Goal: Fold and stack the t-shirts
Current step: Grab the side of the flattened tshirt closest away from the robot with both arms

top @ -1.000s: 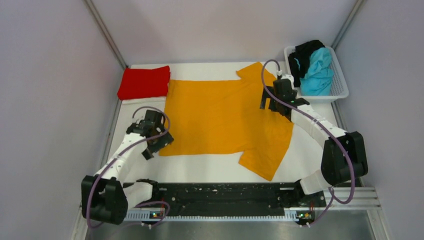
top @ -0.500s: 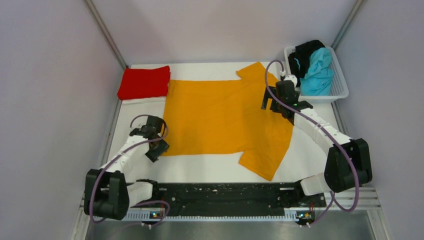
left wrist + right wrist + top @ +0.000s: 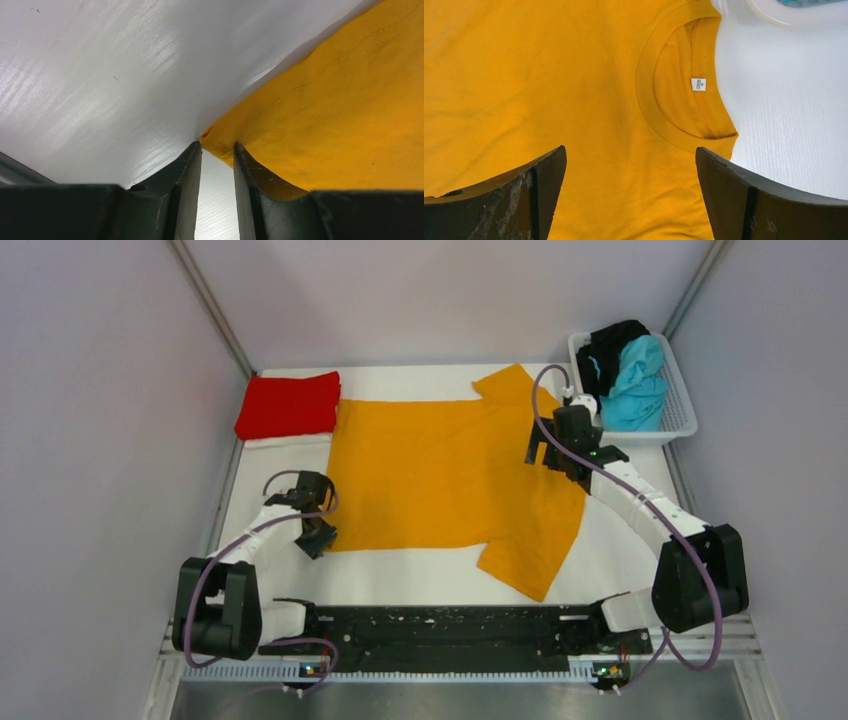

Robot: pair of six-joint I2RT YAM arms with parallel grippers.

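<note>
The orange-yellow t-shirt (image 3: 450, 480) lies spread flat on the white table, collar (image 3: 684, 95) toward the right. My left gripper (image 3: 318, 535) is low at its near left hem corner; its jaws stand narrowed with a slim gap, and the corner (image 3: 215, 140) sits between the fingertips (image 3: 195, 155). The right gripper (image 3: 556, 452) hovers wide open (image 3: 630, 148) over the shirt's shoulder area next to the collar, holding nothing. A folded red t-shirt (image 3: 288, 405) rests at the back left, touching the orange one's hem.
A white basket (image 3: 650, 432) at the back right holds a crumpled turquoise t-shirt (image 3: 635, 380) and a black one (image 3: 610, 345). Its rim (image 3: 794, 15) shows beyond the collar. Grey walls close in both sides and the back.
The left gripper dropped to the table at the shirt's hem corner and its jaws narrowed round it. The right gripper barely moved, still wide open.
</note>
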